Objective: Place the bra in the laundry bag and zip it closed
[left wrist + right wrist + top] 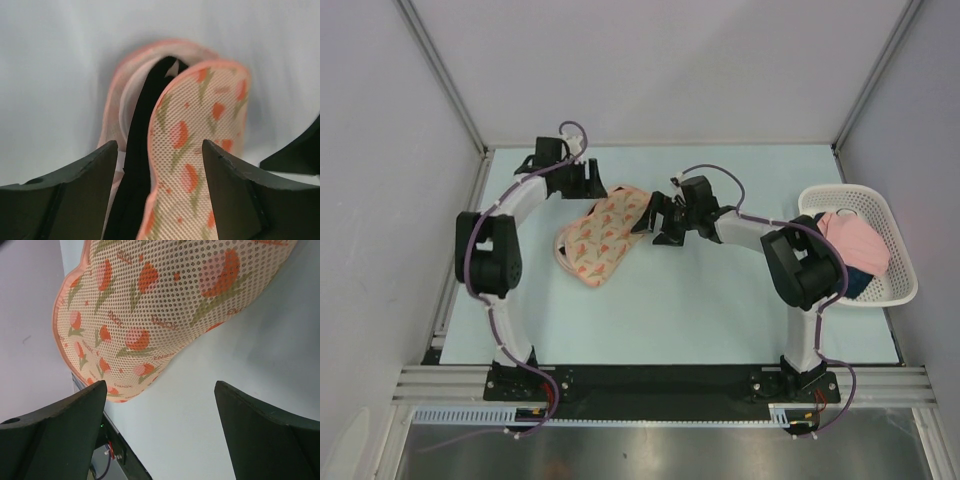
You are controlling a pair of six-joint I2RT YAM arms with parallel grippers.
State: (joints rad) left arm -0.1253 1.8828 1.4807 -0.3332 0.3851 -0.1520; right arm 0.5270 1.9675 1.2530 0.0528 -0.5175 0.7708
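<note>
The peach laundry bag (600, 240) with orange tulip pattern lies at the table's middle, slightly left. In the left wrist view its patterned flap (200, 125) stands partly open, and the black bra (140, 150) sits inside against the pale pink lining. My left gripper (600, 190) is at the bag's far end, open, its fingers (159, 145) either side of the bag's rim and the bra. My right gripper (653, 225) is at the bag's right end, open and empty (160, 385), over bare table beside the bag (150, 305).
A white lattice basket (895, 290) stands at the right edge. It holds a pink folded cloth (855, 240) and a dark blue cloth (860, 280). Frame posts stand at the table's back corners.
</note>
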